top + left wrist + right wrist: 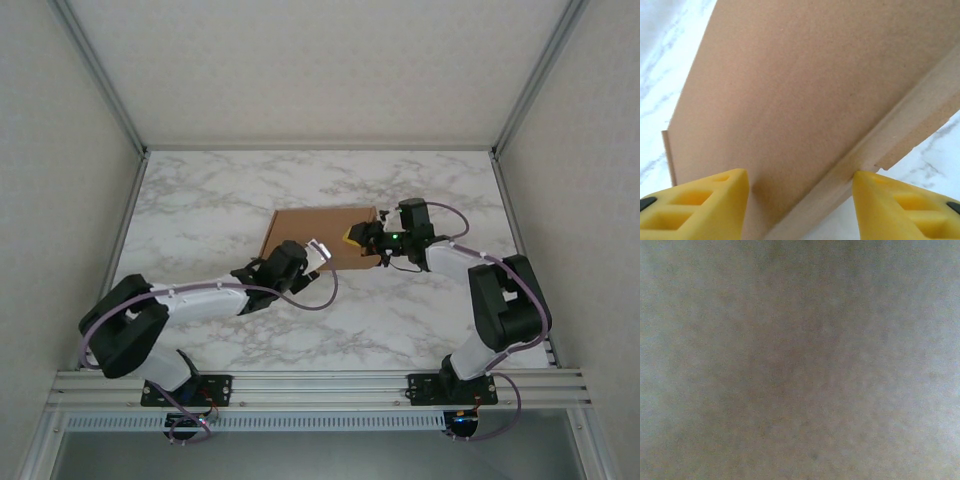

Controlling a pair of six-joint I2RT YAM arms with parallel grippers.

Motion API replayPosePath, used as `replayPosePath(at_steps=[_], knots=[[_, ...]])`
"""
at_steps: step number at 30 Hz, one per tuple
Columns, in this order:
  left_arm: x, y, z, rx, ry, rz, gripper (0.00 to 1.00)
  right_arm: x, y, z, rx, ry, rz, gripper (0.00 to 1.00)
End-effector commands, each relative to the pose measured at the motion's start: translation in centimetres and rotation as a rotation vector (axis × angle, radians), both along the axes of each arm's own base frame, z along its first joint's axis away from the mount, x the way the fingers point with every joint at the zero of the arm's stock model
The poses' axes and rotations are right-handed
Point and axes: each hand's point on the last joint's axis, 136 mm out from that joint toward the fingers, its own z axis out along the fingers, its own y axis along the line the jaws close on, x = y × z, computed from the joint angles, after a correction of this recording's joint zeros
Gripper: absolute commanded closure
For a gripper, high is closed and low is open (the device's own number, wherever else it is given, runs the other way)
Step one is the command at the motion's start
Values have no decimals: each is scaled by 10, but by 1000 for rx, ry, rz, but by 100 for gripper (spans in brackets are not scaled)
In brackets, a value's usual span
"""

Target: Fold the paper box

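Brown cardboard on white marble: from above, the paper box [315, 232] lies flat and shallow near the middle of the table [220, 190], its inside hidden. The left gripper [318, 250] reaches in at the box's near edge. The right gripper [362, 238] (a spot of yellow marks its tip) sits at the box's right edge. From this height it is not clear whether the right gripper is spread or pressed together.

From the left wrist, the box [805, 85] is a broad, plain brown panel running away from the lens, with a narrow folded strip along its right side. Marble table [940, 165] shows beyond that strip and at the upper left. The left gripper [800, 207] stands spread. Its two yellow fingers [705, 205] are well apart at the bottom of the view, with the cardboard's near end between them, and neither finger is plainly pressing on it.

From the right wrist, the box [800, 360] is a blurred brown surface very close to the lens. No edge or flap can be made out.
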Motion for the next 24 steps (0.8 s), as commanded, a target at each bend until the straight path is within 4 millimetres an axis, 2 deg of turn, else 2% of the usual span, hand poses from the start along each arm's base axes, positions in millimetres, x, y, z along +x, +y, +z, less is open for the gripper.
replayPosePath(at_steps=[1,5,11,15,19,24], knots=[[18,11,2,85,-125,71,42,-15,11,33,95,-15,58,48],[14,4,-1,144,-206,26,41,-20,13,39,109,-14,59,48],[11,2,-14,214,-260,-1,42,-22,16,51,132,-18,51,48],[15,2,-6,240,-341,12,41,-25,17,56,137,-22,53,47],[22,9,19,221,-490,94,38,-27,17,61,160,-11,44,47],[26,19,33,238,-620,163,33,-23,19,75,213,0,4,47]])
